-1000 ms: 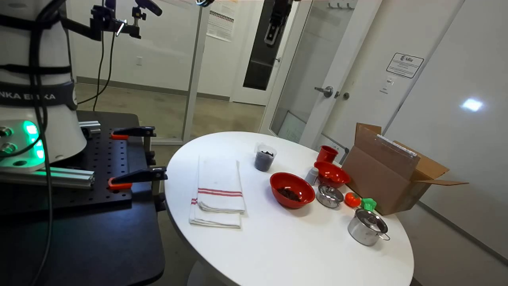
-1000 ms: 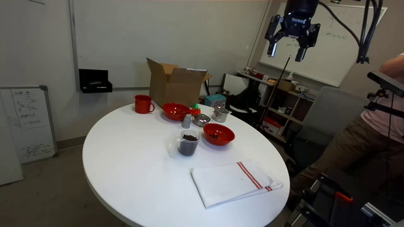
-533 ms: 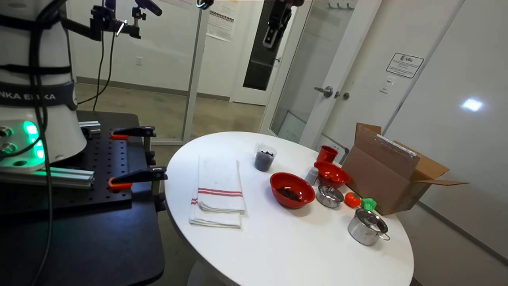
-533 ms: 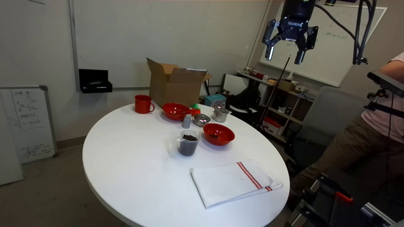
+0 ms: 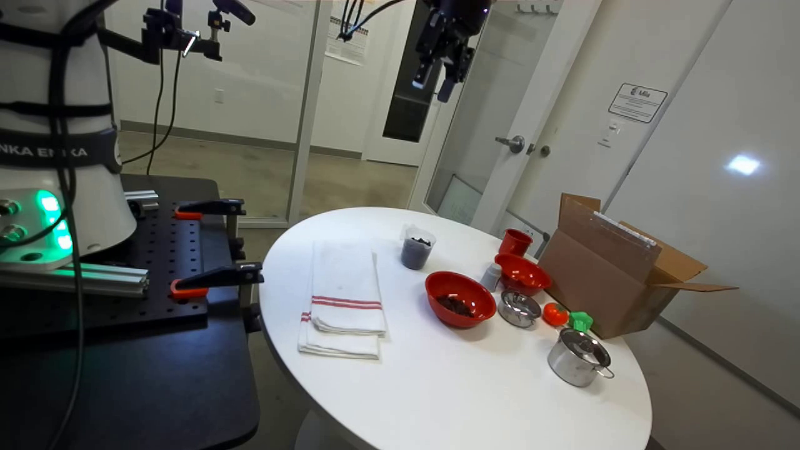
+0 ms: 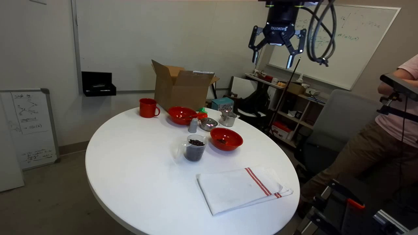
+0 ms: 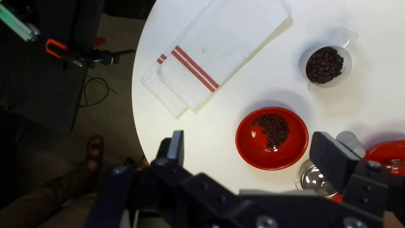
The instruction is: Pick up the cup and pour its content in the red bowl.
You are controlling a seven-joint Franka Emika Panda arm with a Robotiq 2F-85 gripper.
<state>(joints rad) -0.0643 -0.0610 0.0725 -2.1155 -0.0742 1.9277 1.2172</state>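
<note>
While the gripper [image 5: 432, 89] hangs well above the white worktop [image 5: 469, 387] in an exterior view, its fingers [image 5: 446, 90] parted, the cup [image 5: 416, 251] stands upright below, near the folded towel [image 5: 347, 275] and apart from the red bowl [image 5: 473, 289]. Dark beans [image 5: 455, 305] lie in that bowl. Past it are a grey shaker [image 5: 491, 277], a second bowl [image 5: 524, 275], also red, a red mug [image 5: 515, 243], a small metal pan [image 5: 520, 309], a tomato [image 5: 554, 314], a taller metal pot [image 5: 572, 364] and a cardboard box [image 5: 594, 275] with raised flaps.

Also in an exterior view, the gripper [image 6: 272, 63] points downward with its two fingers set wide apart; the cup, clear near its rim, shows beans inside, and a person [image 6: 372, 145] is partly in view by a grey chair [image 6: 339, 127].

In the wrist view, the red bowl appears in the gap between the spread fingers, beans covering part of its bottom. The cup sits near it but apart, its clear handle [image 7: 348, 36] pointing away from the bowl. The towel, striped in red, lies apart from both.
</note>
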